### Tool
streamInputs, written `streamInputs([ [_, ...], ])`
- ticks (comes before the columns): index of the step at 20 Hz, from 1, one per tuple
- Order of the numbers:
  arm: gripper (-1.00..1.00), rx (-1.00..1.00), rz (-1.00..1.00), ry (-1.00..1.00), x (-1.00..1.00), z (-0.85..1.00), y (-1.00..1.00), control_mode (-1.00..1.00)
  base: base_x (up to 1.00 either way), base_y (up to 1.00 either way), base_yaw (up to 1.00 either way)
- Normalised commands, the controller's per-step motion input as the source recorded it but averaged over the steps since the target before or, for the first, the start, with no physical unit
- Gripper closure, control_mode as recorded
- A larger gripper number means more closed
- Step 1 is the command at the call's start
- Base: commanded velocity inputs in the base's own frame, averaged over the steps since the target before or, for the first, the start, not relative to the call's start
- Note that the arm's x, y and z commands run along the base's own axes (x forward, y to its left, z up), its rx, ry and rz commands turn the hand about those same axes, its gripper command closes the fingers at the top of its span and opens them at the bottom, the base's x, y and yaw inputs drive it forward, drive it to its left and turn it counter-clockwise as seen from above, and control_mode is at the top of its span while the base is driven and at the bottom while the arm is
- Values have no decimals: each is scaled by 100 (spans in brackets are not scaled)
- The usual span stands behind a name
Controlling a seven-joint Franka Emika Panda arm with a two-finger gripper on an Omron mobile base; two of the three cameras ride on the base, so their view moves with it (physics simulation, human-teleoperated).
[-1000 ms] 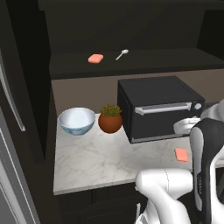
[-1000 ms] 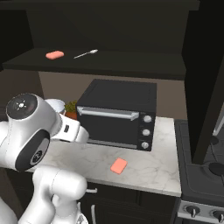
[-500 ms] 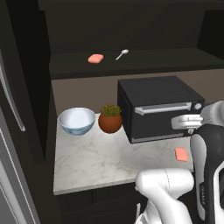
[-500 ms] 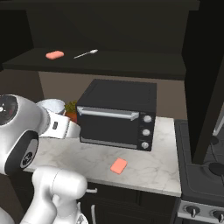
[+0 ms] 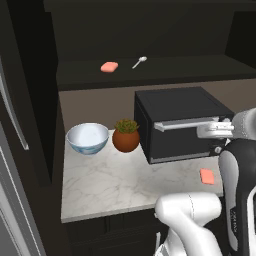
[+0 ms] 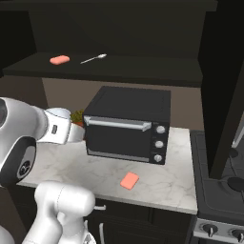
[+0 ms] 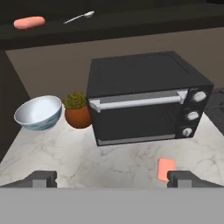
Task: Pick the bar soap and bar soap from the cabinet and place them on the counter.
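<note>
With the toaster oven (image 7: 146,98) as landmark, one bar soap (image 7: 166,169) lies on the marble tabletop (image 7: 78,155) just in front of its right end, the other bar soap (image 7: 29,22) sits on the cabinet (image 6: 143,66) shelf above its left beside a spoon (image 7: 79,17), and the hand (image 7: 111,178) hangs spread wide, holding nothing.

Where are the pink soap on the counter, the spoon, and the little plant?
bar soap on the counter (image 6: 129,180), right base view, middle of its top.
spoon (image 5: 139,62), left base view, its handle.
potted plant (image 7: 78,117), hand view, its round pot.
</note>
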Motion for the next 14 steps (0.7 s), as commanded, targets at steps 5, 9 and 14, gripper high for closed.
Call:
streamInputs([
  [5, -100, -2, 2, 0, 4, 47, 5, -100, 0, 0, 0],
  [9, -100, 0, 3, -4, 3, 19, 14, -100, 0, 0, 0],
  [14, -100, 1, 3, -20, 1, 0, 12, -100, 0, 0, 0],
])
